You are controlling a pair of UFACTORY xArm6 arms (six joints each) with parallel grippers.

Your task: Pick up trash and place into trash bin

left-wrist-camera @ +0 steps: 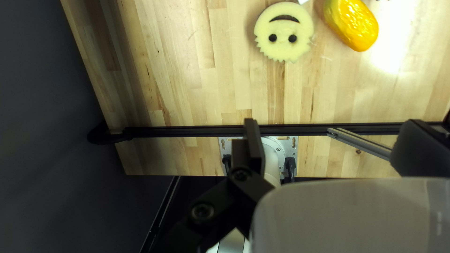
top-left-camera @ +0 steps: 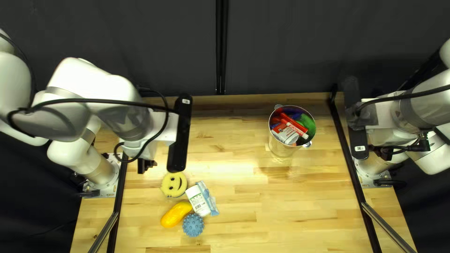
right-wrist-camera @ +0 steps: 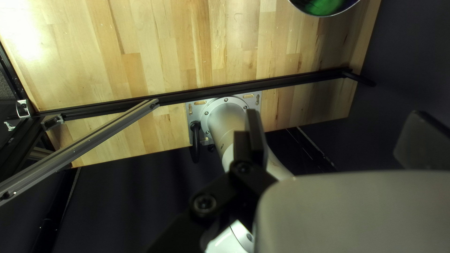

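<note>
Ahead of the left claw [left-wrist-camera: 332, 133], gaping like the right claw [right-wrist-camera: 333, 126], smiley sponge [top-left-camera: 174, 184], white packet [top-left-camera: 198, 201], yellow oblong item [top-left-camera: 176, 214] and spiky ball [top-left-camera: 193, 225] are lying bunched; crowding is risking a bumped, rolling ball.

Left arm [top-left-camera: 96, 91] bent, right arm [top-left-camera: 429, 105] apparently raised

Yellow smiley disc [left-wrist-camera: 283, 29], glossy orange lump [left-wrist-camera: 352, 23] — near it, wooden tabletop [left-wrist-camera: 183, 70]
</note>
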